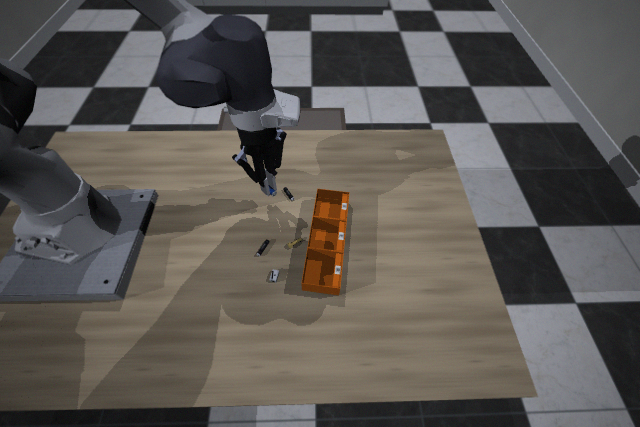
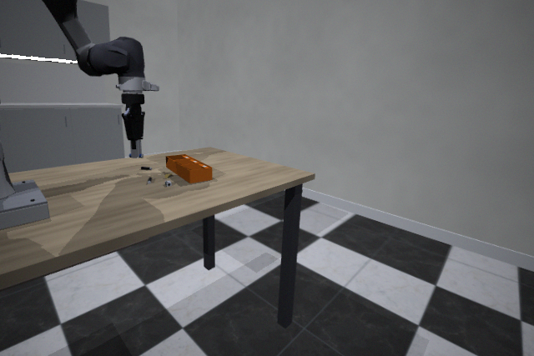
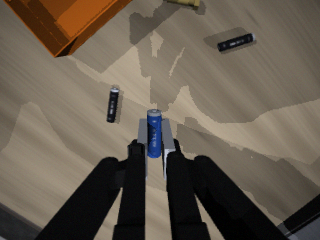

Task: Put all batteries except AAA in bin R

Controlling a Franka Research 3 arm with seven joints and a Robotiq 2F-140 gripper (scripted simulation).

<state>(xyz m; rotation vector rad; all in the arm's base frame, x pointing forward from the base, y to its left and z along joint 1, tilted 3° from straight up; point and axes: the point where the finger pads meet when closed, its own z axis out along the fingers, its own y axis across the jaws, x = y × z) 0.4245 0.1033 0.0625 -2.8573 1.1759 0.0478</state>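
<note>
My gripper [image 1: 268,187] [image 2: 135,153] [image 3: 154,130] is shut on a blue battery [image 1: 270,188] [image 3: 154,129] and holds it above the table, left of the far end of the orange bin row [image 1: 320,288] [image 2: 198,176] [image 3: 41,29]. The row has three compartments with small white labels; I cannot read the letters. A black battery [image 1: 288,193] [image 2: 145,167] [image 3: 113,104] lies on the table just beside the gripper. Another black battery [image 1: 262,247] [image 2: 148,180] [image 3: 236,42] lies further along.
A yellow-brown piece [image 1: 295,243] [image 2: 168,176] [image 3: 184,2] lies close to the middle bin. A small grey-white piece [image 1: 273,275] [image 2: 167,183] lies near the nearest bin. The robot base [image 1: 77,251] [image 2: 21,205] stands at the table's left side.
</note>
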